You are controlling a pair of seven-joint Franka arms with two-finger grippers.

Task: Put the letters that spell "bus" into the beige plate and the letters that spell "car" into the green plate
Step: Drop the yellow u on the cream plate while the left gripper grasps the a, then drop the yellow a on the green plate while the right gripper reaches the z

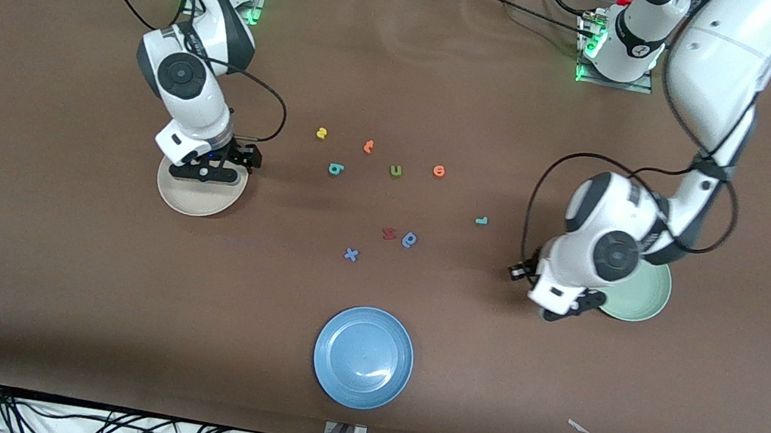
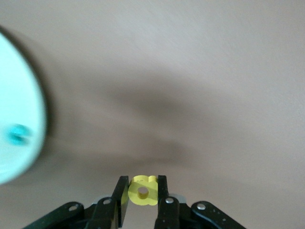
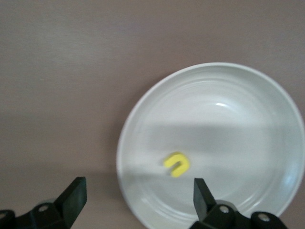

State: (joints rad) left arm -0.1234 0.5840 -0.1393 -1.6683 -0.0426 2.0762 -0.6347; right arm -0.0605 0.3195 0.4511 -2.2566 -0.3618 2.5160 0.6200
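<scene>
Looking from the front view, the right gripper (image 1: 209, 167) hangs over the round beige plate (image 1: 193, 201), the left gripper (image 1: 571, 305) at the mint green plate (image 1: 641, 293); a glossy blue plate (image 1: 363, 357) sits nearer the camera. The left wrist view shows jaws clamped on a yellow foam "a" (image 2: 143, 191), a teal letter (image 2: 19, 134) in the plate. The right wrist view shows jaws apart above a yellow "u" (image 3: 176, 164) in the shallow plate.
</scene>
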